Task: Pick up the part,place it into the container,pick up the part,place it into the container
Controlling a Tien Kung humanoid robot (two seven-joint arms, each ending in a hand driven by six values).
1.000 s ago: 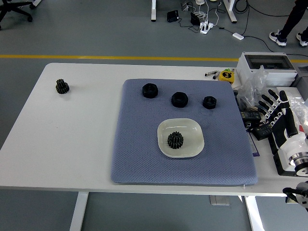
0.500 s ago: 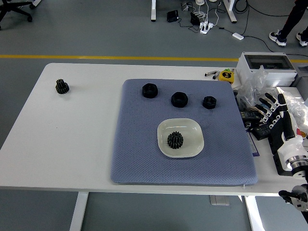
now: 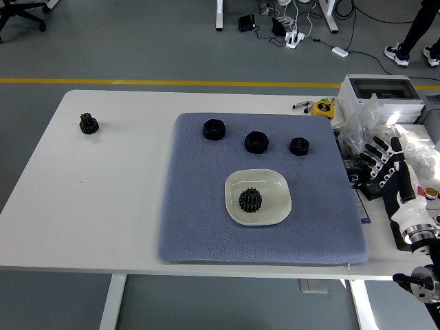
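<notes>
A white dish (image 3: 273, 186) sits on the blue-grey mat (image 3: 199, 220) and holds one black gear (image 3: 250, 200). Three black nuts lie on the mat behind it: one at the left (image 3: 214, 128), one in the middle (image 3: 256, 141), one at the right (image 3: 299, 145). A second black gear (image 3: 88, 124) lies alone on the bare table at the far left. My right hand (image 3: 381, 159) is at the table's right edge, fingers spread, holding nothing, well apart from the dish. My left arm is out of view.
At the table's right end stand a white box (image 3: 378, 91), crumpled clear plastic bags (image 3: 364, 124) and dark clutter. A yellow tape measure (image 3: 323, 108) and pens lie near the mat's far right corner. A person's legs (image 3: 416, 34) show at top right.
My right arm has barely moved. The parts and the dish have not moved.
</notes>
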